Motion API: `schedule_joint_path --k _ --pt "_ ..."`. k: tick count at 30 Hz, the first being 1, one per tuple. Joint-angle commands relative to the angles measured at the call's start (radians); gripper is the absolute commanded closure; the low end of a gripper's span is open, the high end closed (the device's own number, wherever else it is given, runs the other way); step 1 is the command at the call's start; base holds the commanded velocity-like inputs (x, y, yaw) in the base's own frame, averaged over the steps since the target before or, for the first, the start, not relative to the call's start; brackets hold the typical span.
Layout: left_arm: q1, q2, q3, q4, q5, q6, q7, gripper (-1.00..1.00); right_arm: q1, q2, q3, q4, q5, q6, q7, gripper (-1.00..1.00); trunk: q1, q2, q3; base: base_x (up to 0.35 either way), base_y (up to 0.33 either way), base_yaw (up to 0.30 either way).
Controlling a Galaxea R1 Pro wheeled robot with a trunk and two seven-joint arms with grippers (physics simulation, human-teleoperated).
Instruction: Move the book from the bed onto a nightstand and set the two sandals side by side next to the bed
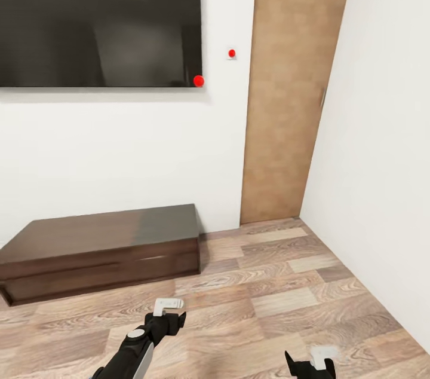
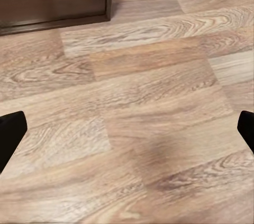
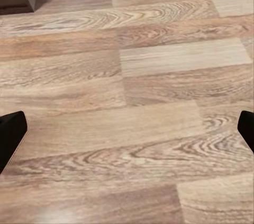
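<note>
The book, the bed, the nightstand and the sandals are out of view. I face a white wall over a brown wood-plank floor (image 1: 269,295). My left gripper (image 1: 169,313) hangs low over the floor near the picture's lower edge. In the left wrist view its dark fingertips (image 2: 10,131) stand far apart with only bare planks between them. My right gripper (image 1: 313,362) sits at the lower right, also above the floor. Its fingertips (image 3: 10,131) are spread wide in the right wrist view and hold nothing.
A long dark low cabinet (image 1: 101,247) stands against the wall ahead on the left, under a large black screen (image 1: 98,17). A tall wooden door (image 1: 292,98) is set in the corner. A white side wall (image 1: 382,188) closes the right.
</note>
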Motion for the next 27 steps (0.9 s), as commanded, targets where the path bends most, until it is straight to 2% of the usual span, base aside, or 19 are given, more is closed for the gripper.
schedule_joint_path --k 1,27 --pt "-0.001 0.000 0.001 -0.001 0.000 0.006 -0.003 -1.00 0.000 -0.001 0.005 0.001 -0.009 -0.003 0.001 -1.00 0.000 0.000 -0.001 0.000 -0.005 0.257" --pt "0.000 -0.001 0.001 -0.002 -0.001 0.005 -0.003 -1.00 0.000 -0.002 0.004 0.002 -0.014 -0.002 0.001 -1.00 0.000 0.000 -0.001 0.000 -0.011 0.256"
